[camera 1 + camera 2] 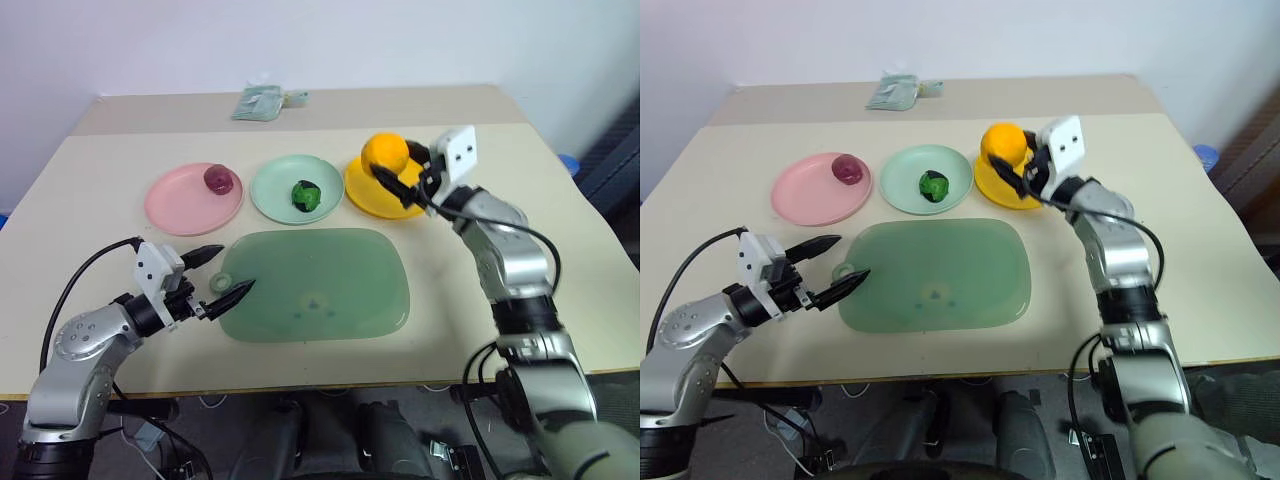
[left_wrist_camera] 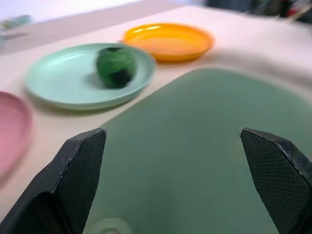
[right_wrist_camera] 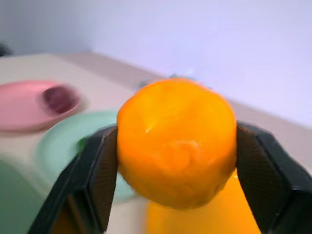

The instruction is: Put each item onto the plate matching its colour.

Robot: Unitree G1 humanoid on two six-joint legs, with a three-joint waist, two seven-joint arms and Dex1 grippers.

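The last step is in hand: the orange (image 1: pixel 385 152) is held in the closed right jaws (image 1: pixel 402 178) above the yellow plate (image 1: pixel 372 197), where it should next be lowered and released, while the left jaws (image 1: pixel 222 273) are wide open and empty.

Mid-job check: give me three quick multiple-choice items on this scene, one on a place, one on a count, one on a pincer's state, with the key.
1. Where is the green round lump with dark patches?
A. on the pale mint green round plastic plate
B. on the pink plate
C. on the mat

2. How many round plates are on the table?
A. two
B. three
C. four

3. What is the right pincer doing?
A. standing open
B. shut on nothing
C. gripping the orange round lump

Key:
1 A, it lies inside the mint plate's rim.
2 B, pink, mint and yellow-orange.
3 C, the right wrist view shows both fingers pressed against the lump's sides, above the yellow-orange plate.
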